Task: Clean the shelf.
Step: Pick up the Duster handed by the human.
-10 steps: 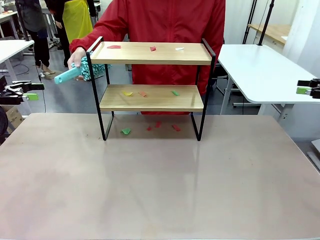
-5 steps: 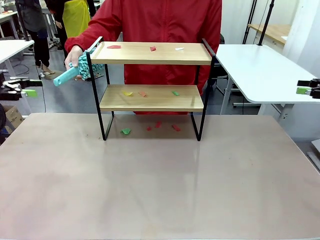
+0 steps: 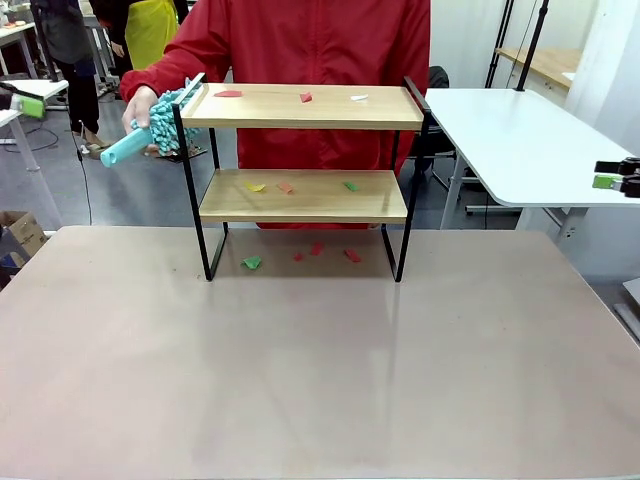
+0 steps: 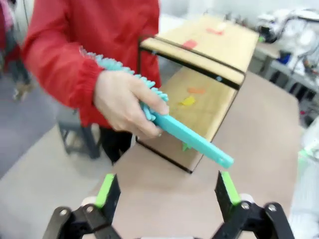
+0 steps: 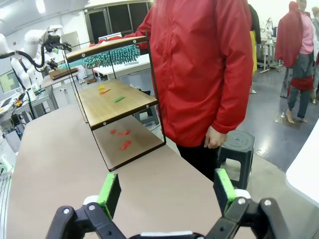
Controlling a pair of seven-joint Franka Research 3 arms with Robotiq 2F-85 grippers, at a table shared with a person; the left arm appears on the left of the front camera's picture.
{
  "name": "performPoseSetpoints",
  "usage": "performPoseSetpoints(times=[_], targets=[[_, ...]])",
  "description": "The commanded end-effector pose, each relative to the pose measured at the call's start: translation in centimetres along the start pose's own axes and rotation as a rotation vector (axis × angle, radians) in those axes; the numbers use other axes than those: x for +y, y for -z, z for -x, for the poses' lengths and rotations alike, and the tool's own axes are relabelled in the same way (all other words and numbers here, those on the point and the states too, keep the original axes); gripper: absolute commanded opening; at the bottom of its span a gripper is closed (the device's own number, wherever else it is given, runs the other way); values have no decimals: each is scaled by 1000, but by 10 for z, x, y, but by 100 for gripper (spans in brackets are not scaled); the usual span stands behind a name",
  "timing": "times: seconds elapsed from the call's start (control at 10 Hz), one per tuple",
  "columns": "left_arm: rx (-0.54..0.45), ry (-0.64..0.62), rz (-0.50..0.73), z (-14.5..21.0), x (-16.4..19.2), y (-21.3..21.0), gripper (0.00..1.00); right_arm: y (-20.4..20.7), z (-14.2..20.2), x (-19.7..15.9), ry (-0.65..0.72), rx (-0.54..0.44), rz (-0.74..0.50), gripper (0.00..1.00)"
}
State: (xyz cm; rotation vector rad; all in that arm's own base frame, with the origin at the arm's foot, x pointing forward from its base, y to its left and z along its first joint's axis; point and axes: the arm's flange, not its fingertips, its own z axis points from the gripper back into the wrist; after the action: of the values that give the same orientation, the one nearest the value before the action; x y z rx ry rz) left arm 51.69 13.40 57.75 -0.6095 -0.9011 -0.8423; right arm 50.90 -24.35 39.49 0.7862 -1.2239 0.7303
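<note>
White side table [image 3: 520,140], grey floor [image 3: 135,205], black stool [image 5: 236,143]

Robotics lab workroom

White work tables [image 3: 520,140] stand on a bare grey floor [image 3: 130,195]. Black tripod stands [image 3: 530,45] rise by the far wall, a cardboard box [image 3: 20,235] sits on the floor, and other people [image 5: 299,50] stand about farther off.

The person's hand [image 3: 140,108] has lifted the fluffy teal duster with a smooth plastic handle [image 3: 158,126]. Its head is now up by the left end of the two-tier wooden shelf with a thin black frame [image 3: 300,107]. The left gripper [image 3: 30,104] has gone up too, farther from the brown table's left edge.
</note>
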Motion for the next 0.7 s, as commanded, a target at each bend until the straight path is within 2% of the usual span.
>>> performPoseSetpoints(times=[0.0, 0.3, 0.5, 0.6], targets=[[137, -149, -29, -27, -36, 9, 100, 2, -2, 1, -3, -4, -2, 100], [239, -244, -149, -64, -88, 6, 100, 2, -2, 1, -3, -4, -2, 100], [298, -402, -265, -75, -117, 31, 100, 2, -2, 1, -3, -4, -2, 100], [340, -381, -309, -73, -132, 48, 100, 2, -2, 1, -3, -4, -2, 100]])
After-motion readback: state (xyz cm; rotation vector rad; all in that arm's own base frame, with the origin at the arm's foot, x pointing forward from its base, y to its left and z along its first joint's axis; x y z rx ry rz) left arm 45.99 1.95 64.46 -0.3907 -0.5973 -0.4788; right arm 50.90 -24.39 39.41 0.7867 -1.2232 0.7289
